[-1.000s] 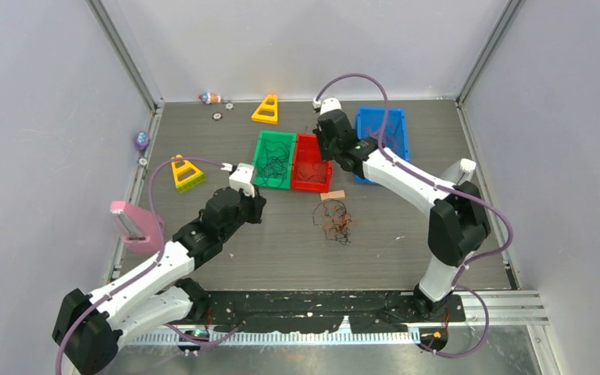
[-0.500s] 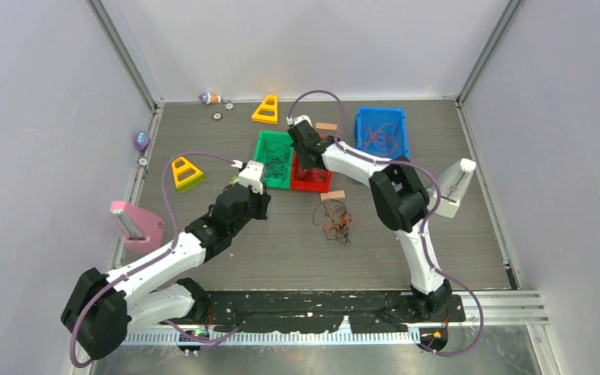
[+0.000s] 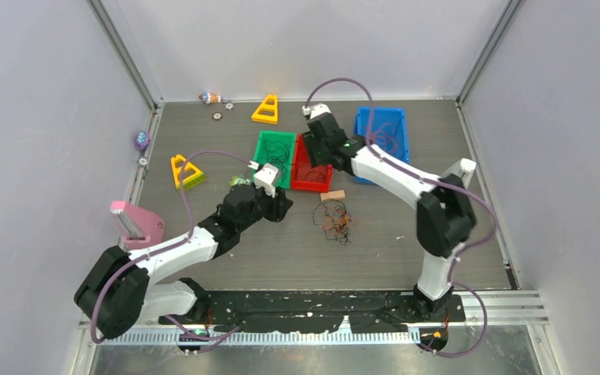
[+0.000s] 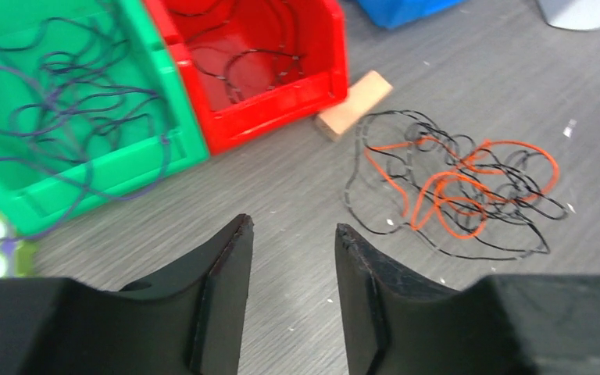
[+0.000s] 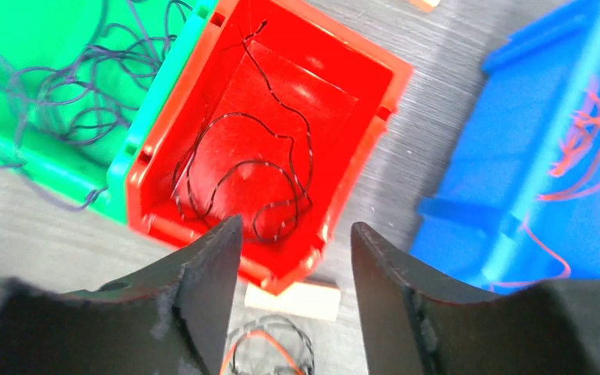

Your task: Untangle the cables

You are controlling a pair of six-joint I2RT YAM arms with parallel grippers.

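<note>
The tangle of black and orange cables (image 4: 453, 187) lies on the tabletop (image 4: 476, 70), just beside a wooden block (image 4: 353, 103) and near the red bin (image 4: 281, 111). The left gripper (image 4: 293, 228) hovers nearby, its 2 fingers parted and empty. The right gripper (image 5: 295, 226), fingers spread and holding nothing, hangs over the red bin, where 1 black cable (image 5: 244, 164) lies.

Cable clump (image 5: 269, 344) half cut off by right-wrist view's lower edge.

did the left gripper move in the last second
Yes. In the top view the left gripper has shifted right along the front of the green bin, ending closer to the tangled cables on the table.
</note>
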